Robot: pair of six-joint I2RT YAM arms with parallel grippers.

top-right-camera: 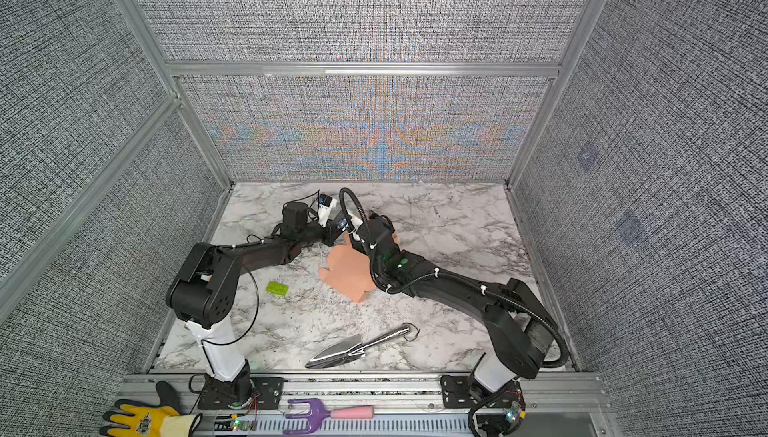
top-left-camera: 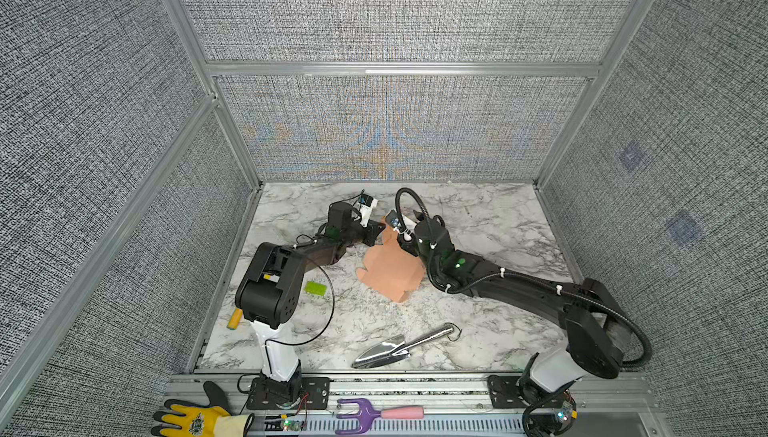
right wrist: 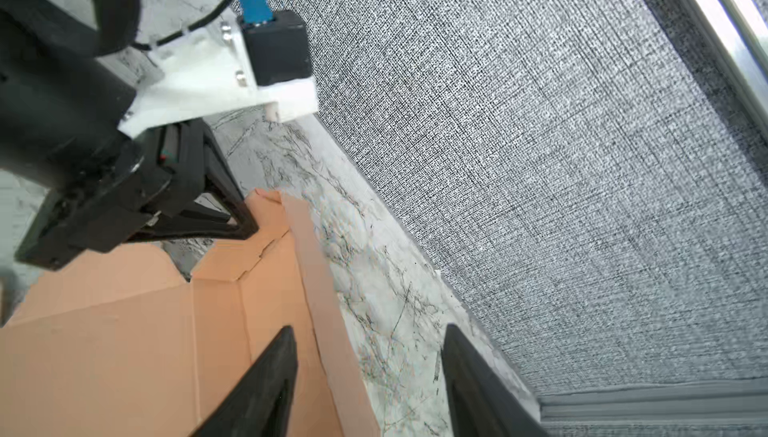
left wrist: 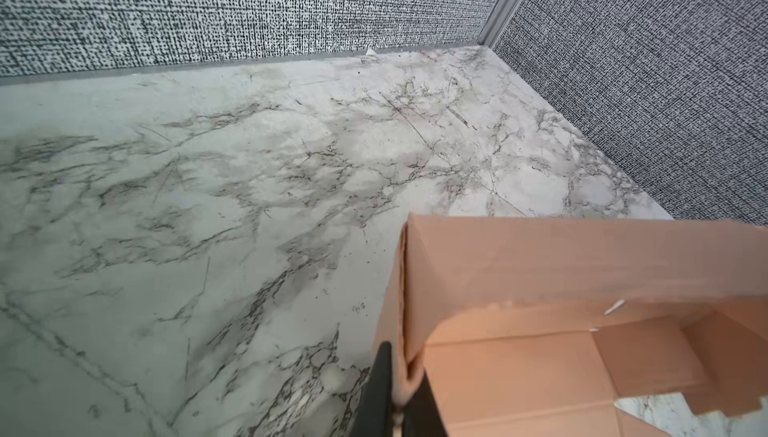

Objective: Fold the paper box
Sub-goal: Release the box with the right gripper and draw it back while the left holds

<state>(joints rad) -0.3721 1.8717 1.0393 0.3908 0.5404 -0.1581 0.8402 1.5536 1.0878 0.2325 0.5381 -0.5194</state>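
We fold the salmon-pink thin cardboard box (top-left-camera: 390,272) mid-frame.
Our left pincer (left wrist: 401,393) pinches its raised wall; our right pincer (right wrist: 368,331), spread, should crease squarely.

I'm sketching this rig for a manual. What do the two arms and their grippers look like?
Both arms are matte black with white lowest segments. The left arm trails a thin black cable loop; the right arm carries a ribbed black hose fixed with white ties. The left gripper and right gripper have black, tapering fingers.
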